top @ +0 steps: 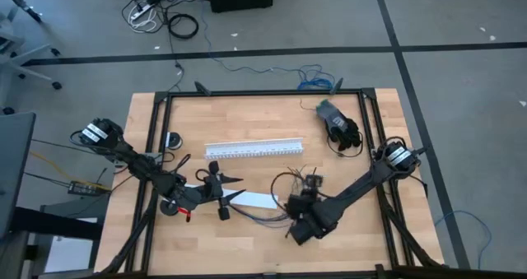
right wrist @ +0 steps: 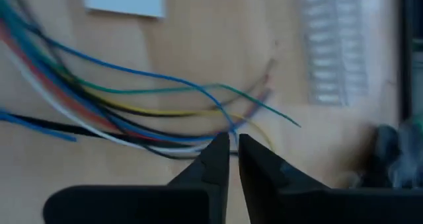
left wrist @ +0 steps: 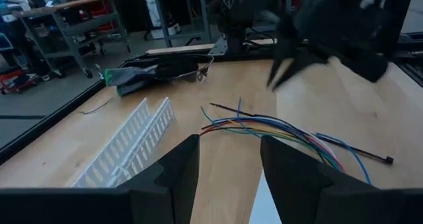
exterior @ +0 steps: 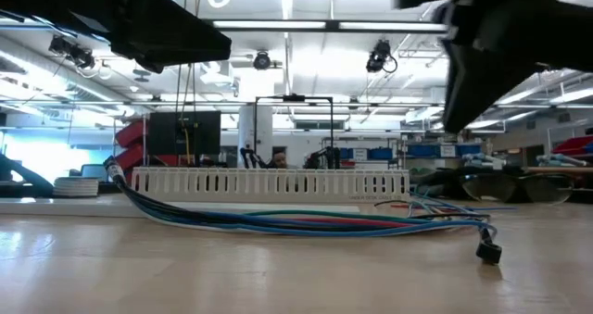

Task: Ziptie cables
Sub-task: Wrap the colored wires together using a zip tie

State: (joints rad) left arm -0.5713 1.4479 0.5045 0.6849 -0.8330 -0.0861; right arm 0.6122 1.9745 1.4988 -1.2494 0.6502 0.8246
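Bundle of thin coloured wires (left wrist: 277, 128) loose on wooden worktop (top: 247, 238), thin black plastic ziptie (left wrist: 353, 150) under it, unlooped. Right tool (right wrist: 232, 145) narrowly parted, empty; left tool (left wrist: 228, 164) half open, empty. Tying still undone.

The cables (left wrist: 277, 128), thin wires in blue, green, orange, white and black, are spread loosely flat on the counter (top: 247, 246), fanned out just beyond the right claw (right wrist: 232, 145). The ziptie (left wrist: 360, 151), a thin black strip, is laid under them.
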